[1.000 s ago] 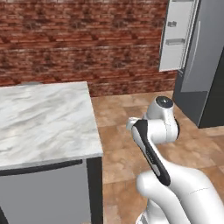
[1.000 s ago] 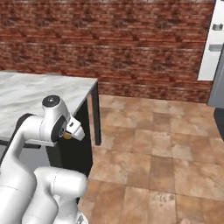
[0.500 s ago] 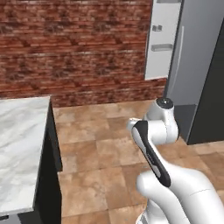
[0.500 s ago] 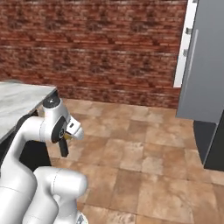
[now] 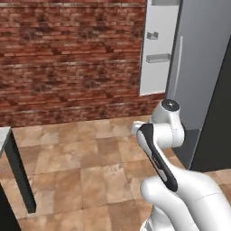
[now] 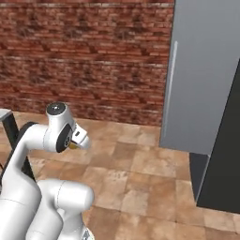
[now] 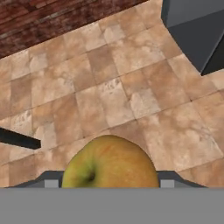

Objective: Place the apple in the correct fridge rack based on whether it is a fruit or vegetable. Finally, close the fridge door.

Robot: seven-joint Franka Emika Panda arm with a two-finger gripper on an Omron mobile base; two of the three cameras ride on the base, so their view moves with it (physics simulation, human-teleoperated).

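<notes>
Over brown floor tiles (image 7: 109, 100), the apple (image 7: 109, 164) sits low in the hand view, seemingly clenched in the claw (image 7: 109, 183), its fingers barely visible, with the grey fridge door (image 6: 199, 75) standing open at right.

The robot arm (image 5: 180, 194) at the lower right of the left base view is glossy white, built of rounded links, with a long black stripe along one link and a grey disc cap on top.
</notes>
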